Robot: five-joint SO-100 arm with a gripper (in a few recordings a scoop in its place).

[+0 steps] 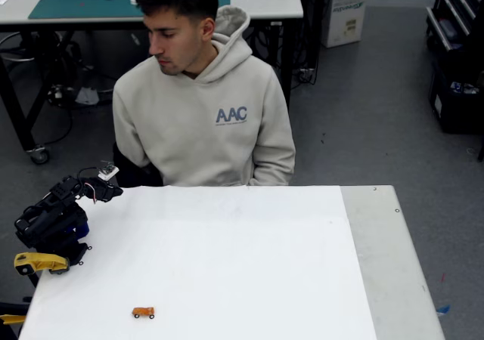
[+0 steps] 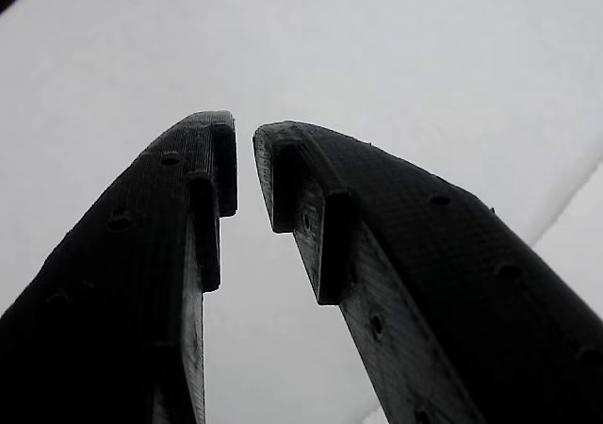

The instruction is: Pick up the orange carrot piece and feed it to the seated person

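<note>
The small bright-orange toy car [image 1: 143, 312] lies alone on the white surface [image 1: 242, 264], near the front edge and left of centre in the fixed view, untouched. Well apart from it, at the surface's left edge, rests the folded black arm with a yellow part. In the wrist view the tool [image 2: 245, 160], two black printed fingers, has its tips nearly together with only a narrow gap, gripping nothing. The seated person [image 1: 200, 121], in a light grey hooded top lettered AAC, sits behind the far edge, looking down. Judgement: the pick-up is not yet begun. The next move calls for reaching to the toy car, spreading the fingers and descending over it.
</note>
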